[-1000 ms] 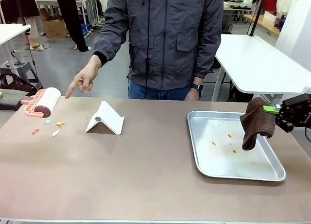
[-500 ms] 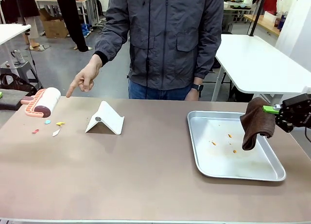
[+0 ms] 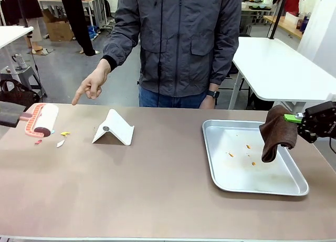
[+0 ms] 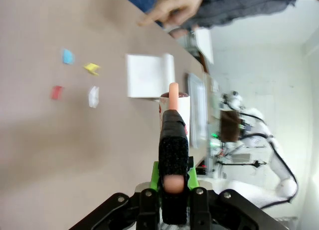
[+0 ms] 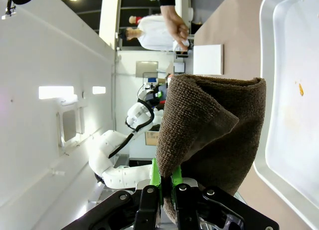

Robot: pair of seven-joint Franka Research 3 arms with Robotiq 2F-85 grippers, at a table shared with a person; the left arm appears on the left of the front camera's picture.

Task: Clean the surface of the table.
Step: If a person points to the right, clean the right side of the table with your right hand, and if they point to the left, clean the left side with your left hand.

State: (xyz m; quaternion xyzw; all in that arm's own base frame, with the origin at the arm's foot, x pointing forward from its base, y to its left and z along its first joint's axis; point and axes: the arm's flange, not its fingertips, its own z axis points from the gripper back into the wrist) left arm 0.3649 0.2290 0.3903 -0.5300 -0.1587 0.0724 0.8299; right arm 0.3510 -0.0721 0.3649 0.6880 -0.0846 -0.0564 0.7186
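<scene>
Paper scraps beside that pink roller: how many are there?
4: a blue scrap, a yellow scrap, a red scrap and a white scrap, close together on the table near the roller, which may hide others.

The wide, matte brownish-taupe table (image 3: 157, 189) stands level, its near edge pale.

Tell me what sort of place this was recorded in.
Likely a robotics lab or workshop: the right claw holds a brown cloth at the table, a white worktable stands behind, and a cardboard box sits on the floor.
</scene>
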